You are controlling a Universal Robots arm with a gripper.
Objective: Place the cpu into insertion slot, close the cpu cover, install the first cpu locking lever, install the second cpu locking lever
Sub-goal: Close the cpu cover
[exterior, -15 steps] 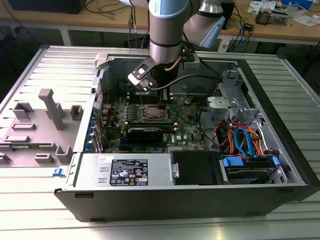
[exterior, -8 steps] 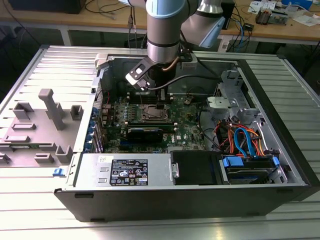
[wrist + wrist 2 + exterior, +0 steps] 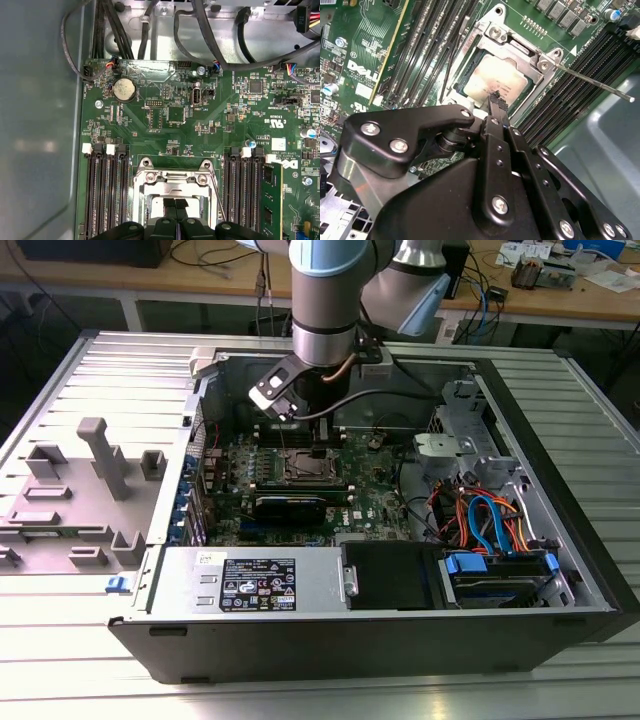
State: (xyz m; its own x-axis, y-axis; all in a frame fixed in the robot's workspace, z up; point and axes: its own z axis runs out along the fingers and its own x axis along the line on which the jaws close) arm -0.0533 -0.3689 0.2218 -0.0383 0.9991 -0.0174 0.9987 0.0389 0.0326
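The gripper (image 3: 496,98) is seen closed, its fingers (image 3: 493,127) pressed together with nothing held. The tips are set at one edge of the cpu (image 3: 492,75); whether they touch it cannot be told. The cpu is laid flat, metal top upward, in the insertion slot (image 3: 302,469) and framed by the cpu cover (image 3: 517,49) lying over it. A thin locking lever (image 3: 592,82) is directed away from the slot's corner, its long axis slanted across the memory slots (image 3: 565,97). Farther out, the motherboard (image 3: 170,115) is enclosed by the open case (image 3: 350,650).

The arm (image 3: 325,310) hangs vertical, its tool (image 3: 175,203) pointing down, fingers (image 3: 498,101) pressed together.
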